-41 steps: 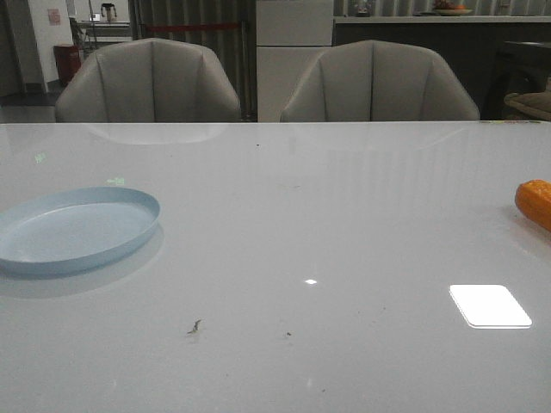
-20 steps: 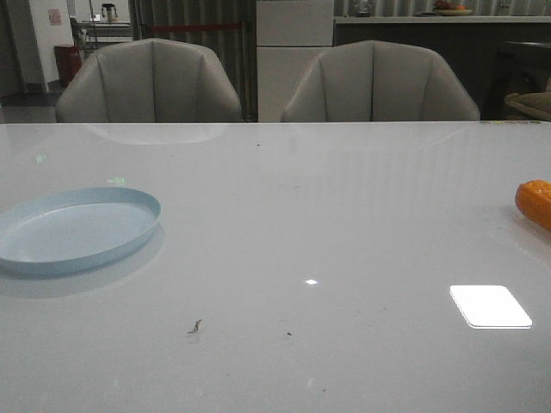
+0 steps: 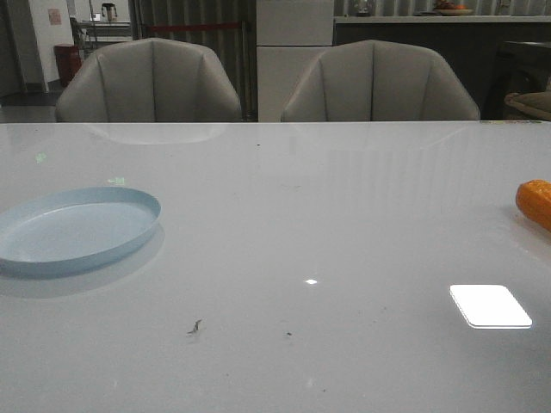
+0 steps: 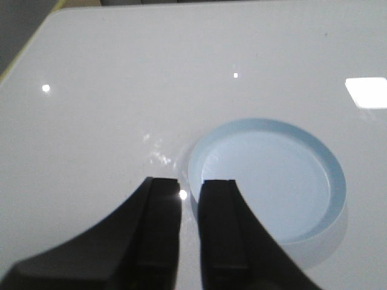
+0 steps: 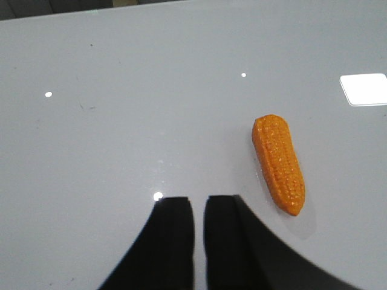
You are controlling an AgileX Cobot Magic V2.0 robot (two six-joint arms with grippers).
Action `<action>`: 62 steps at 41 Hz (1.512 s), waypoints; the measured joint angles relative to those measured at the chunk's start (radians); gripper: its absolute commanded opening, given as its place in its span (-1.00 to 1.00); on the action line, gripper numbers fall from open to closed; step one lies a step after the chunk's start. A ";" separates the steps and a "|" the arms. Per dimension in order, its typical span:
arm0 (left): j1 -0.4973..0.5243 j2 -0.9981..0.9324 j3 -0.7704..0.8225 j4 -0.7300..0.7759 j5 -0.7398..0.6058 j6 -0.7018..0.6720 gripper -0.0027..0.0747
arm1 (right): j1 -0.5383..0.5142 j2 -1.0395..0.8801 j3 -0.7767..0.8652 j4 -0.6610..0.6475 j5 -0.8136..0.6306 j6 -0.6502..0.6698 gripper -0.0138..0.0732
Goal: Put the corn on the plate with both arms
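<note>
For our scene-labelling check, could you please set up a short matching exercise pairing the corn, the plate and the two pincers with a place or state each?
Things:
1. corn
2. plate
3. left pincer
4. right pincer

Descriptions:
A. pale blue, on the table's left side, nothing in it
B. orange, lying at the table's right edge
C. hovers empty beside the corn
D. hovers empty at the plate's rim

Pairs: 1-B, 2-A, 3-D, 4-C
</note>
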 measured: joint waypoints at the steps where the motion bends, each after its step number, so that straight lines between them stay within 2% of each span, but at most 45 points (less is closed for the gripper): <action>1: 0.000 0.013 0.000 -0.001 0.004 0.000 0.07 | 0.000 0.019 0.000 0.000 -0.011 0.000 0.34; 4: 0.000 0.058 0.000 -0.003 0.001 0.000 0.16 | 0.000 0.084 0.000 0.000 -0.044 0.000 0.41; 10: 0.000 0.132 -0.014 -0.005 -0.010 0.000 0.17 | 0.000 0.183 0.000 0.000 -0.113 0.000 0.39; 13: 0.004 0.181 -0.052 -0.027 0.033 0.000 0.17 | 0.000 0.220 0.000 0.000 -0.134 0.000 0.39; 19: 0.024 0.325 -0.185 -0.084 0.149 0.000 0.17 | 0.000 0.254 0.000 0.000 -0.148 0.000 0.39; 31: 0.033 0.687 -0.536 -0.096 0.360 0.000 0.16 | 0.000 0.259 -0.008 0.000 -0.155 0.000 0.39; 39: 0.033 0.875 -0.687 -0.096 0.414 0.000 0.15 | 0.000 0.259 -0.008 0.000 -0.156 0.000 0.39; 62: 0.033 1.090 -0.733 -0.096 0.412 0.000 0.11 | 0.000 0.259 -0.008 0.000 -0.156 0.000 0.39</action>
